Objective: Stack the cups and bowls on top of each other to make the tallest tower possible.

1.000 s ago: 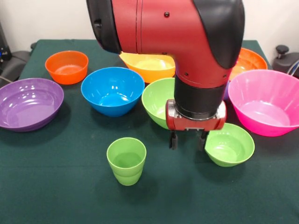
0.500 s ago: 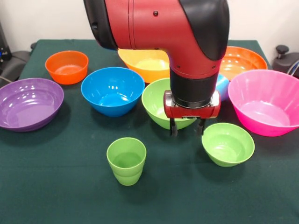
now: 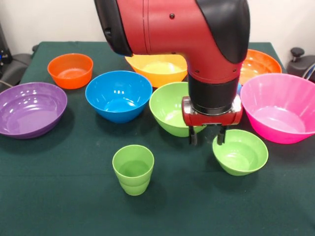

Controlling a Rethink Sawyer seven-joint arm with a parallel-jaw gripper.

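A lime green cup stands upright at the front of the table. A small green bowl sits to its right. A larger green bowl is behind them, partly hidden by the arm. My gripper hangs open and empty between the two green bowls, with its right fingertip at the small bowl's left rim. Further bowls are blue, small orange, purple, yellow-orange, pink and a wide orange one. The light blue cup is hidden behind the arm.
The red and black arm fills the upper middle and hides the table behind it. Dark green cloth covers the table. Black equipment stands off the table at the left and right edges.
The gripper sank slightly and drew back from the table front, then shifted right toward the small green bowl. It stayed open and empty. Cups and bowls have not moved.
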